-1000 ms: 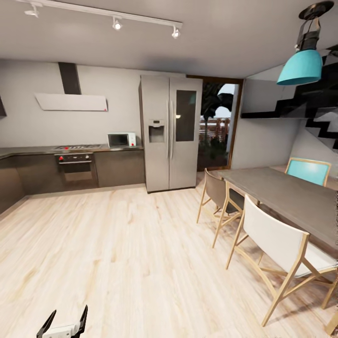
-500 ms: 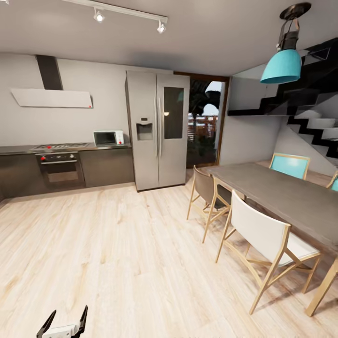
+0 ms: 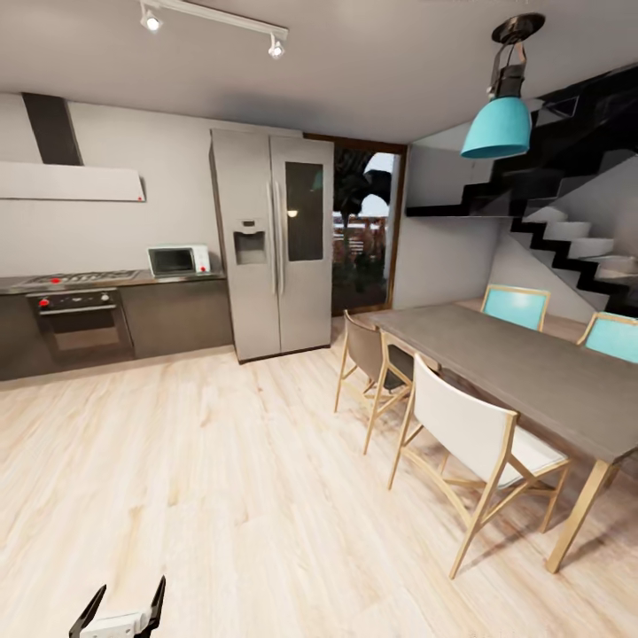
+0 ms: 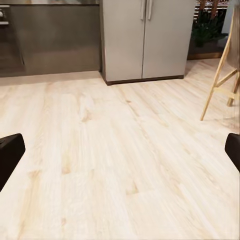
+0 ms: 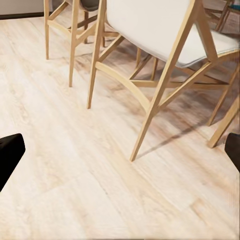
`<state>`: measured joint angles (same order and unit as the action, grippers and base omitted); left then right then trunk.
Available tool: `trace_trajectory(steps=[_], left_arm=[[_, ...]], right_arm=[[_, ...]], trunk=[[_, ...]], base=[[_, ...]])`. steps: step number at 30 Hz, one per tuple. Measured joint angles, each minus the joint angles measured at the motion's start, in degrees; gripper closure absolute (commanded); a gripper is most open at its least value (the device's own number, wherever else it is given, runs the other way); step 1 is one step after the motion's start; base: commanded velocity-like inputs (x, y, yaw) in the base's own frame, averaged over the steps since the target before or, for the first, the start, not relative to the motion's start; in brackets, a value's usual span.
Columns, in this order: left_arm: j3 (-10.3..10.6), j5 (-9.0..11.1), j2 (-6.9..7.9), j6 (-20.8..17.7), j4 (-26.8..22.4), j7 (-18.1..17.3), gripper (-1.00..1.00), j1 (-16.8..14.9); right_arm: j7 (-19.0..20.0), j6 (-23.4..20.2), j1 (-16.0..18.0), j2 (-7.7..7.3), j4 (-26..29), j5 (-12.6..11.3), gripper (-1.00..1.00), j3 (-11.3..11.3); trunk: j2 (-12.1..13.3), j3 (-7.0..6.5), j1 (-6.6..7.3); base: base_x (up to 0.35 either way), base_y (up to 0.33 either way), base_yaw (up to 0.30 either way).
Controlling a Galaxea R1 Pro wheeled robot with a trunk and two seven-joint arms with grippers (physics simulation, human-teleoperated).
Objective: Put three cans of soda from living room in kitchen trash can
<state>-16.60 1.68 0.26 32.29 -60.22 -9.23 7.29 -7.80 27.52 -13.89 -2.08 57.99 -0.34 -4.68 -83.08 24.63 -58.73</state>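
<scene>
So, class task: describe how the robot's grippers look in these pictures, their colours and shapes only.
The left gripper has two slim black fingers that taper to points, rising from a pale grey-white block. In each wrist view the fingertips are dark, rounded black pads at both edges. No cables or markings are visible.

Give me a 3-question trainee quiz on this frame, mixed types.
1. True or false: the microwave sits on the counter between the oven and the fridge.
2. What colour is the pendant lamp? A) red B) teal C) white
3. Fill in: the left gripper is ___, holding nothing.

Key: 1 true; 2 B; 3 open
</scene>
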Motion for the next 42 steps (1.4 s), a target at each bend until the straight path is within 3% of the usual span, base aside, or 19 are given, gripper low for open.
trace_trajectory(steps=[35,42], left_arm=[[0.0,-0.2,0.0,0.0,0.1,0.0,-1.0,0.0],[0.0,-0.1,0.0,0.0,0.1,0.0,-1.0,0.0]], right_arm=[[0.1,0.0,0.1,-0.01,-0.8,0.0,-1.0,0.0],[-0.3,0.0,0.1,0.35,-0.7,0.0,-1.0,0.0]], trunk=[[0.0,-0.78,0.0],[0.0,-0.88,0.0]], base=[[0.0,0.0,-0.25],[0.0,0.0,-0.11]])
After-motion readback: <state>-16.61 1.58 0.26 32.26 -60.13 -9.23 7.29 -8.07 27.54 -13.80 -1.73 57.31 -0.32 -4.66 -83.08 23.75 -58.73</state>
